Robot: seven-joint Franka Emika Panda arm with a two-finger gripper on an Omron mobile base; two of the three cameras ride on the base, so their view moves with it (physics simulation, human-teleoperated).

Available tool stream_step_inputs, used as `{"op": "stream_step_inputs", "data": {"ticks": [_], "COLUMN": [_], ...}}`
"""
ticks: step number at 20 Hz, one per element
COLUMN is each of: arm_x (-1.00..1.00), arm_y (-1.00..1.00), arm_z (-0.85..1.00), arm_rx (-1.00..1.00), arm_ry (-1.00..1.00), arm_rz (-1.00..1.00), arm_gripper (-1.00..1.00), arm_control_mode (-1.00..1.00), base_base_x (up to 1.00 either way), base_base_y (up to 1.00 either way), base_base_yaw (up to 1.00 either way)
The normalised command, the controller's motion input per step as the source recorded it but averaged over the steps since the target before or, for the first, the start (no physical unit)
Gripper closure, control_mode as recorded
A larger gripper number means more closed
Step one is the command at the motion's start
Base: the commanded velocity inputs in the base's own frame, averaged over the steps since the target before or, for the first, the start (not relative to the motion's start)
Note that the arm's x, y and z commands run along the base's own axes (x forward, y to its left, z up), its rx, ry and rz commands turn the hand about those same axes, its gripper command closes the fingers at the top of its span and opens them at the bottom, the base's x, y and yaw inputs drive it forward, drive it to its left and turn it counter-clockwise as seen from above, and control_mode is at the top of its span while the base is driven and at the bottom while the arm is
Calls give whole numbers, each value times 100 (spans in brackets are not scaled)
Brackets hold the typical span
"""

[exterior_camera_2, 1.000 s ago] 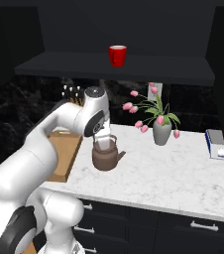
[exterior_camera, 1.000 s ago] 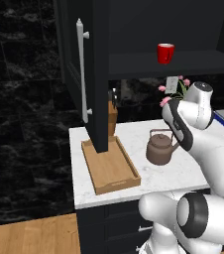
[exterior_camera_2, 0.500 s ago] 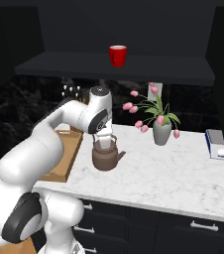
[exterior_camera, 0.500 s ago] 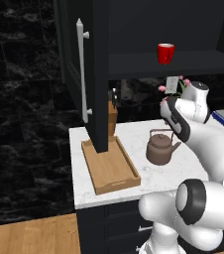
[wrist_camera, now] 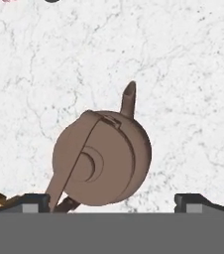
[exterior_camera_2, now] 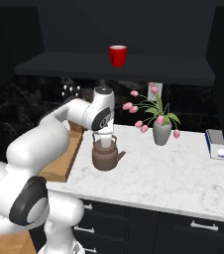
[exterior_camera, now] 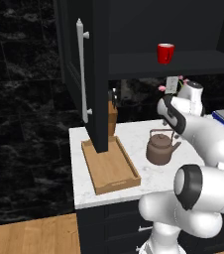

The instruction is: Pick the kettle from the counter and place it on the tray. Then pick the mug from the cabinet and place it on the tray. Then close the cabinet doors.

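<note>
The brown kettle (exterior_camera: pixel 161 149) stands on the white marble counter (exterior_camera: pixel 134 133), just right of the light-wood tray (exterior_camera: pixel 111 167). My gripper (exterior_camera_2: pixel 104 140) hangs straight above the kettle (exterior_camera_2: pixel 105 158), open, its fingers still above the wire handle and holding nothing. In the hand view the kettle (wrist_camera: pixel 101 163) lies between the two finger tips of the gripper (wrist_camera: pixel 113 201), spout pointing up the picture. The red mug (exterior_camera: pixel 165 52) sits on the shelf of the open cabinet (exterior_camera: pixel 193 62), also seen as the mug (exterior_camera_2: pixel 117 54). The left cabinet door (exterior_camera: pixel 79 74) stands open over the tray.
A grey vase of pink flowers (exterior_camera_2: pixel 162 132) stands right of the kettle. Books (exterior_camera_2: pixel 215 144) lie at the counter's far right. A knife block (exterior_camera: pixel 112 113) stands behind the tray. The open left door's lower edge overhangs the tray's back half.
The hand has shifted a little over the kettle and the elbow has swung forward. The gripper stays open. The kettle has not moved.
</note>
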Motion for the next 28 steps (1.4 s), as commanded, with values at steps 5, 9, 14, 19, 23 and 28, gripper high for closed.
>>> {"op": "stream_step_inputs", "data": {"ticks": [5,9,14,19,23,28], "arm_x": [19,18,17,16,14,15], "arm_y": [0,0,0,0,0,0], "arm_z": [-12,-17,-17,-12,-7,-8], "arm_rx": [0,0,0,1,2,1], "arm_ry": [5,5,5,3,2,4], "arm_rz": [-4,-2,-2,-2,-2,-3], "arm_gripper": [-100,-100,-100,-100,-100,-100], "arm_control_mode": [-100,-100,-100,-100,-100,-100], "base_base_x": [0,0,0,0,0,0], "base_base_y": [0,0,0,0,0,0], "base_base_yaw": [0,0,0,0,0,0]}}
